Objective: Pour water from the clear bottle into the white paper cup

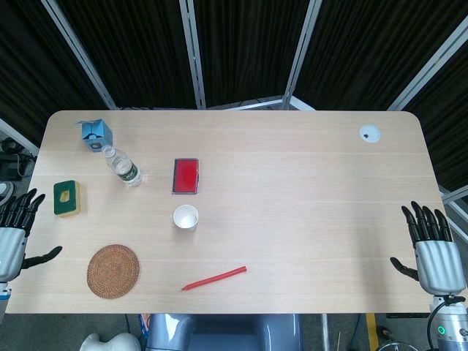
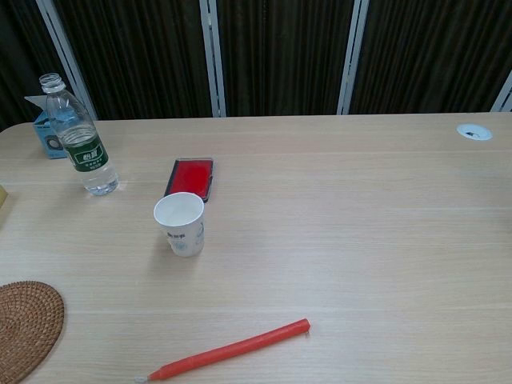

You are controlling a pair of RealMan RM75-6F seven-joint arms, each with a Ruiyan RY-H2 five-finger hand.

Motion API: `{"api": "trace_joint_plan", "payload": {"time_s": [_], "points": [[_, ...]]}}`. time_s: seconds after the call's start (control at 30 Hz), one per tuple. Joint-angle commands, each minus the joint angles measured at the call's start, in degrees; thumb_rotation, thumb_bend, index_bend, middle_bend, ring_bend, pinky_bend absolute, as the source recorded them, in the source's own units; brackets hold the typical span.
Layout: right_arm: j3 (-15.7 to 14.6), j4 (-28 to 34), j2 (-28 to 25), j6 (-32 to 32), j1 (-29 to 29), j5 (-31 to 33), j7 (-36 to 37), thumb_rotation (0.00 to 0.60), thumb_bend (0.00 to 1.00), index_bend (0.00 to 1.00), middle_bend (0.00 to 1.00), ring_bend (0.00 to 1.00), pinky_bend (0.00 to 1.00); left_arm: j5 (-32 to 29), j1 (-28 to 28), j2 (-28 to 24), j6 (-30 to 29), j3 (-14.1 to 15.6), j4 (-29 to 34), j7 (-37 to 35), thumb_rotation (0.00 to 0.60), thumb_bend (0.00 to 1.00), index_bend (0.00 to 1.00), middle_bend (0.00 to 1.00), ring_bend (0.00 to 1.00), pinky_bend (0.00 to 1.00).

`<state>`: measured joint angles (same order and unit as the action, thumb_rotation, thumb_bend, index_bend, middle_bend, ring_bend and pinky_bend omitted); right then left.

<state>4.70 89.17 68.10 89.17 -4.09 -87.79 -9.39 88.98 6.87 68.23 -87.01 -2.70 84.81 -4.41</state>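
The clear bottle with a green label stands upright and uncapped on the table's left side, with little water showing at its bottom. The white paper cup stands upright near the table's middle, to the right of the bottle and nearer to me. My left hand hovers at the table's left edge, fingers spread, holding nothing. My right hand is at the right edge, fingers spread and empty. Both hands are far from the bottle and cup, and neither shows in the chest view.
A red flat case lies just behind the cup. A red stick lies near the front edge. A woven coaster, a green and yellow sponge and a blue carton sit at the left.
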Motion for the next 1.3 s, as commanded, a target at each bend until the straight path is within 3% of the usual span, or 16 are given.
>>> {"api": "trace_joint_plan", "payload": {"time_s": [0.03, 0.17, 0.4, 0.6, 0.87, 1.3], "points": [[0.0, 0.0, 0.0, -0.1, 0.0, 0.0, 0.1, 0.600, 0.00, 0.00, 0.00, 0.00, 0.00, -0.3, 0.3, 0.2, 0.6, -0.1, -0.4, -0.4, 0.600, 0.00, 0.00, 0.00, 0.00, 0.00], [-0.1, 0.3, -0.2, -0.5, -0.2, 0.0, 0.4, 0.600, 0.00, 0.00, 0.00, 0.00, 0.00, -1.0, 1.3, 0.7, 2.3, -0.5, -1.7, -3.0, 0.600, 0.00, 0.00, 0.00, 0.00, 0.00], [0.4, 0.7, -0.3, -1.2, -0.6, 0.7, 0.5, 0.600, 0.00, 0.00, 0.00, 0.00, 0.00, -4.6, 6.5, 1.4, 11.1, -3.4, -4.2, -17.7, 0.600, 0.00, 0.00, 0.00, 0.00, 0.00], [1.4, 0.9, 0.1, -4.1, -1.6, 3.9, -1.2, 0.600, 0.00, 0.00, 0.00, 0.00, 0.00, -11.0, 17.2, 5.9, 29.1, -8.4, -11.6, -34.0, 0.600, 0.00, 0.00, 0.00, 0.00, 0.00], [2.9, 0.1, 0.3, -5.8, -2.2, 7.9, -2.4, 0.600, 0.00, 0.00, 0.00, 0.00, 0.00, -15.0, 23.3, 11.9, 37.5, -10.4, -19.5, -35.2, 0.600, 0.00, 0.00, 0.00, 0.00, 0.00], [3.8, -1.8, 0.5, -8.1, -2.9, 11.4, -2.0, 0.600, 0.00, 0.00, 0.00, 0.00, 0.00, -17.9, 26.0, 16.9, 41.0, -12.5, -27.6, -40.0, 0.600, 0.00, 0.00, 0.00, 0.00, 0.00]]}}
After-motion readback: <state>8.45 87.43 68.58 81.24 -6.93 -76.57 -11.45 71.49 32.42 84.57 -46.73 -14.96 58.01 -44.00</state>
